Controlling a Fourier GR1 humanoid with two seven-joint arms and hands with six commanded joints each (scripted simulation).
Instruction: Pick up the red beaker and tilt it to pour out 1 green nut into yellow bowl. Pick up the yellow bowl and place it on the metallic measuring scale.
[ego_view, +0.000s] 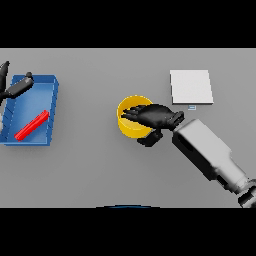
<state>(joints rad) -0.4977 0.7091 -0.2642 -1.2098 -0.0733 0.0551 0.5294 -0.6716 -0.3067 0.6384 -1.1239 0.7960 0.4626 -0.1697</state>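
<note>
So the right arm (210, 152) came in from the lower right corner, angled up and to the left across the worktop (100, 170). The right hand (157, 116) sat on the yellow bowl (131, 122), covering its right side. The fingers (132, 112) reached out leftward over the bowl's open top, roughly straight and close together, and the thumb (149, 139) dropped down just outside the rim at the lower right. It looked like the rim was between thumb and fingers there, but I honestly couldn't tell whether they were gripping it or whether the bowl was off the surface.

The bowl was about mid-worktop. The metallic measuring scale (191, 86) was a pale square plate up and to the right of it, near but not touching, with a bare grey strip between the two. The hand's wrist sat just below the scale's lower left corner.

Way over on the left was a blue tray (49, 107), well apart from the bowl, with a wide stretch of plain grey between them. The red beaker (31, 125) lay in the tray on its side, slanted diagonally. I couldn't make out any green nut.

The left hand (17, 87) hung over the tray's top left corner, right at the view's left edge, fingers pointing up-right; couldn't tell how they were set.
</note>
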